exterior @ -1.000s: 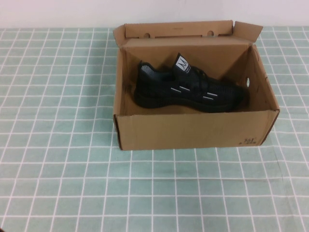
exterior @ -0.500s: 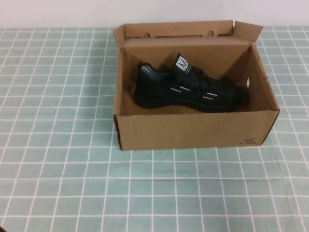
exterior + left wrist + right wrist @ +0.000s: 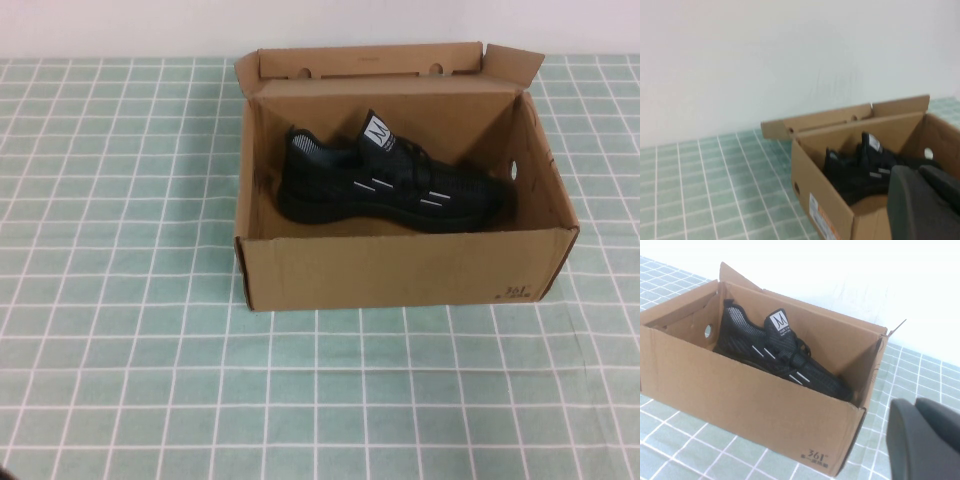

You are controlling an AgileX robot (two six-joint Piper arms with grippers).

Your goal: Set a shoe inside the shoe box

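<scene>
High view first: we are looking at the checked tablecloth (image 3: 120, 380), then the shoe box (image 3: 400, 270) sitting at twelve o'clock with its lid flipped back, then the shoe (image 3: 390, 190) lying upright inside it, toe toward three o'clock. Both arms are parking outside this view; the left gripper (image 3: 922, 200) is idling clenched near the box's nine o'clock side, the right gripper (image 3: 925, 440) clenched off its three o'clock corner, neither grasping anything. We are judging the job finished; a careless swing could nudge the box. Nothing else is standing around it
</scene>
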